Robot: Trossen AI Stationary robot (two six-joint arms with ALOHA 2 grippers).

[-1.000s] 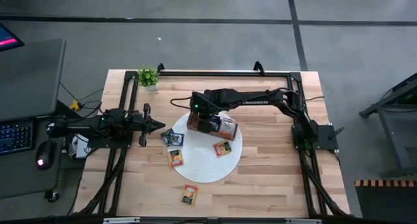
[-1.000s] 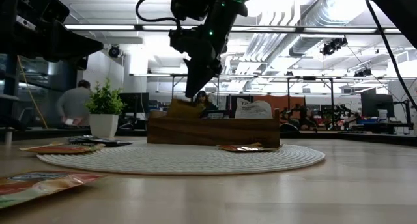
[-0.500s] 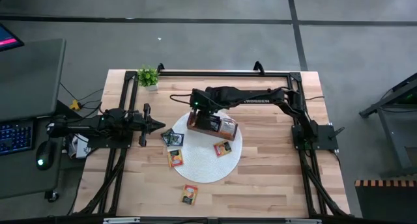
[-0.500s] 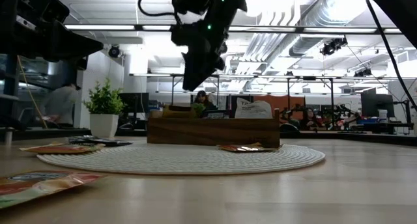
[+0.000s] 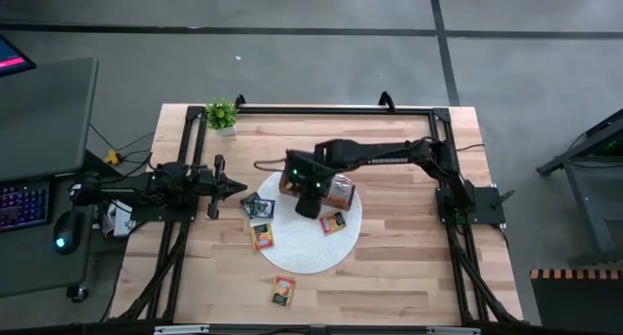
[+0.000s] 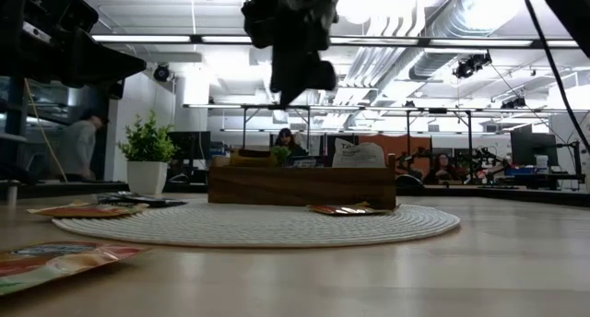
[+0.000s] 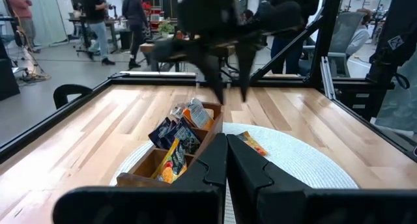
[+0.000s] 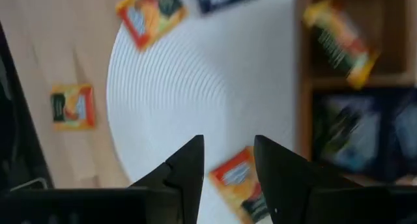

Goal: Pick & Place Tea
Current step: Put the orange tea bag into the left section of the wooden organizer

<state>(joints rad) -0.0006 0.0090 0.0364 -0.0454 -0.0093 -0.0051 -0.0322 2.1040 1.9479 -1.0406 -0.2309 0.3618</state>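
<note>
The brown three-compartment box (image 5: 338,190) stands on a round white mat (image 5: 302,252) and holds orange (image 8: 339,42) and dark (image 8: 365,129) tea sachets. More sachets lie flat: one orange (image 5: 333,222) and one orange (image 5: 261,236) on the mat, dark ones (image 5: 258,206) at its left rim, one orange (image 5: 283,290) on the bare wood. My right gripper (image 5: 308,206) hangs open high above the mat (image 6: 297,82), just near of the box; the sachet (image 8: 238,182) shows below between its fingers. My left gripper (image 5: 234,187) waits shut (image 7: 227,160) left of the mat.
A small potted plant (image 5: 221,114) stands at the table's far left corner. A black frame (image 5: 311,108) runs around the table edges. Bare wood lies right of the mat (image 5: 409,228) and toward the near edge. People move about in the room beyond the table.
My right gripper has risen out of the box's left compartment, leaving an orange sachet behind in it, and moved toward the table's near edge, out over the mat. It has turned as it went. The left arm kept still.
</note>
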